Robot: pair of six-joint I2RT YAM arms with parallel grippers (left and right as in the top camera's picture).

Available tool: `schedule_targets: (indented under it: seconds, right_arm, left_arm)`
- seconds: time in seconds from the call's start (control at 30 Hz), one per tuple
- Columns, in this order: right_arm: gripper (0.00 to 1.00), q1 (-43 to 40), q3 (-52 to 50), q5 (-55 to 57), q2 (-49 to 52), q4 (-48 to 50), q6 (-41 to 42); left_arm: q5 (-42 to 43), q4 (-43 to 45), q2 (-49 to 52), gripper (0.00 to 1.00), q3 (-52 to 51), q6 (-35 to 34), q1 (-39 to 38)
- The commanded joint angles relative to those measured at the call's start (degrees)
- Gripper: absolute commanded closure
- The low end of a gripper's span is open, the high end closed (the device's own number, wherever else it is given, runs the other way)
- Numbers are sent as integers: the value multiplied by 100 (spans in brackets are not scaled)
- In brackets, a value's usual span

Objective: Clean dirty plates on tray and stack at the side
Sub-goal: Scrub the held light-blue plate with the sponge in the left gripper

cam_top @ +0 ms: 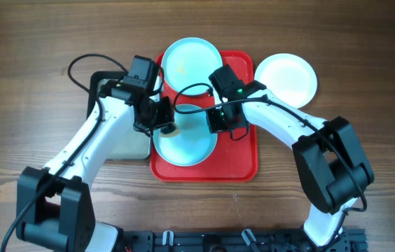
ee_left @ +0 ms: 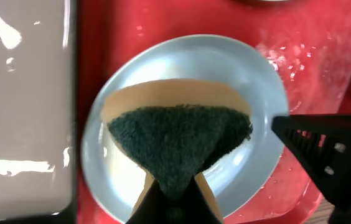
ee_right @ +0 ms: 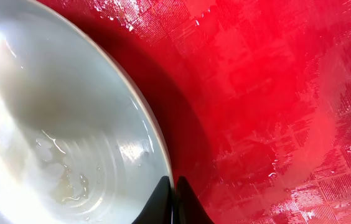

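- Sponge (ee_left: pixel 178 140) fills the left wrist view, green scouring face toward the camera, tan backing behind. The left gripper (ee_left: pixel 174 199) is clamped on its narrow end, so the wide end fans out over the plate (ee_left: pixel 182 62).
- Sponge sits over the left part of the plate. I cannot tell from the frames whether it presses on the plate or hangs just above it.
- Right gripper (ee_right: pixel 174 194) has its fingers drawn almost together on the plate's rim at the right edge. This looks like a pinch to keep the plate from sliding under the scrubbing.
- Water film and smears show inside the plate near that rim, so I judge cleaning is under way and not finished.
- Plate lies flat in the near-left part of the red tray (ee_right: pixel 275 93), between the two grippers, with the left one above it and the right one at its edge.
- Tray surface is wet and beaded, likely there to catch the mess.
- Second aqua plate (cam_top: pixel 191 57) rests at the tray's far end, overhanging the rim and well clear of both grippers.
- White plate (cam_top: pixel 286 78) sits on the worktop (cam_top: pixel 29 42) just right of the tray, probably the start of the stack.
- Grey tray (ee_left: pixel 20 112) lies just left of the red one and is glossy.
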Motion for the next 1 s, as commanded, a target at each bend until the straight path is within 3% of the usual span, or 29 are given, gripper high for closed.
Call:
schedule_targets:
  seconds: [0.0, 0.23, 0.53, 0.77, 0.9, 0.97]
  right_arm:
    - [96, -24, -22, 55, 66, 13, -33]
    - [96, -24, -22, 55, 66, 9, -33]
    - [96, -24, -22, 55, 66, 7, -33]
    - [96, -24, -22, 55, 66, 4, -33]
    - [96, -24, -22, 55, 66, 7, -35]
    - [96, -24, -22, 55, 66, 7, -33]
  left_arm:
    - [-52, 175, -61, 96, 92, -144, -291]
    - [-603, 153, 205, 96, 81, -553, -787]
    - [-1338, 269, 765, 95, -256, -706, -789]
    - [-1263, 302, 1182, 93, -286, -817, -785]
    - [-321, 452, 1182, 96, -286, -831, -872]
    - [-308, 625, 1182, 96, -286, -833, -1054]
